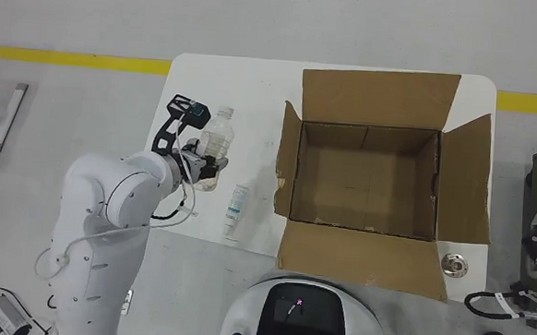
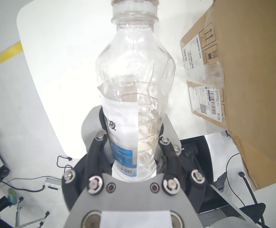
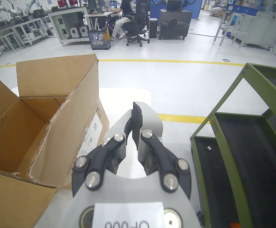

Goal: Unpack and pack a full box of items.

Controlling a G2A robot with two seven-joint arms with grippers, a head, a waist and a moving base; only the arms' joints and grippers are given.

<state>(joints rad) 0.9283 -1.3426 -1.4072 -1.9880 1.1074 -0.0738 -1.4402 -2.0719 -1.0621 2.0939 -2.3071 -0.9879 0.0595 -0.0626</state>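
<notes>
Round metal thing (image 1: 453,264): we see it at the desk's (image 1: 218,81) near right corner, just beside the box's near flap.
Small tube (image 1: 237,210): it lies flat close to the near edge, between the left arm and the box, touching neither.
Left claw (image 2: 132,127): it is clenched around the lower half of a clear bottle (image 2: 134,75), one finger on each side of the label. It sits over the left part of the desk, not far from the left edge.
Bottle: the cap points toward the far edge. It looks empty or nearly so. Its base hangs above the desk.
Box (image 1: 365,257): it is open on the right half of the desk, with all four flaps spread and nothing visible inside.
Right claw (image 3: 134,121): it is clenched on nothing, pads together, past the box's right side with a green cart (image 3: 237,151) next to it.
Step in hand: the box is bare and two items are out, so we judge unpacking is about finished. The bottle is either the last item coming out or the first going back in. We cannot say which.
Next move: if setting down, we would want bare desk away from the tube, then a loosened grip. If packing, the bottle has to rise over the box's left flap before it is lowered. A thin bottle could buckle under a hard squeeze.
</notes>
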